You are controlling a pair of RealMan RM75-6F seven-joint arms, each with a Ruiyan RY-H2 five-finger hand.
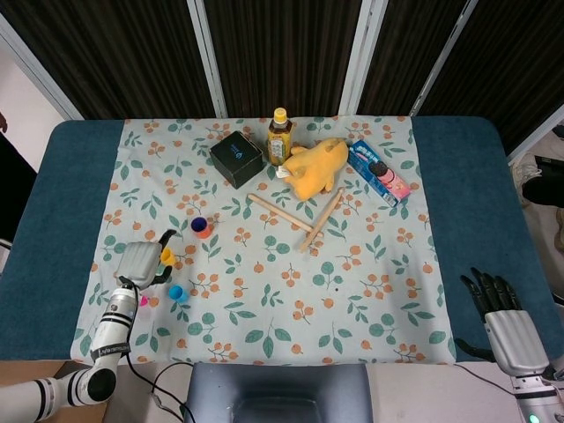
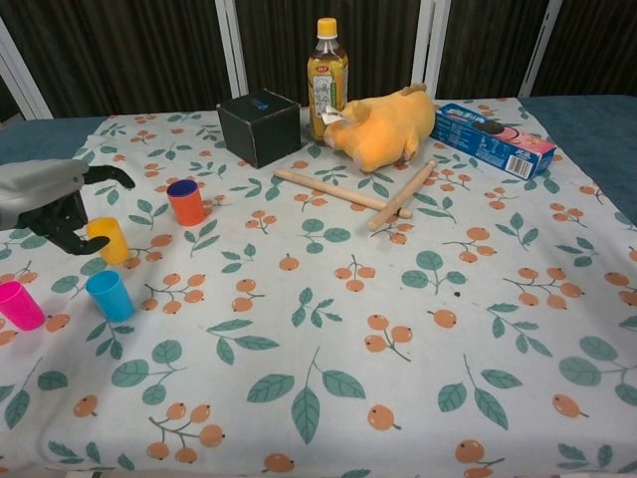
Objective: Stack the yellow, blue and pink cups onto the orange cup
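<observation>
The orange cup (image 2: 185, 202) (image 1: 202, 228) stands left of centre with a dark blue cup nested in it, only its blue rim showing. Nearer the left edge stand the yellow cup (image 2: 109, 240) (image 1: 166, 256), a light blue cup (image 2: 107, 295) (image 1: 175, 292) and the pink cup (image 2: 20, 305) (image 1: 141, 300). My left hand (image 2: 50, 195) (image 1: 138, 263) hovers open just left of the yellow cup, fingers reaching past its far side and thumb by its near side, gripping nothing. My right hand (image 1: 499, 310) hovers open at the near right corner, off the cloth.
At the back stand a black box (image 2: 259, 125), a tea bottle (image 2: 327, 66), a yellow plush toy (image 2: 383, 124) and a blue biscuit box (image 2: 493, 138). Two wooden sticks (image 2: 368, 197) lie crossed in the middle.
</observation>
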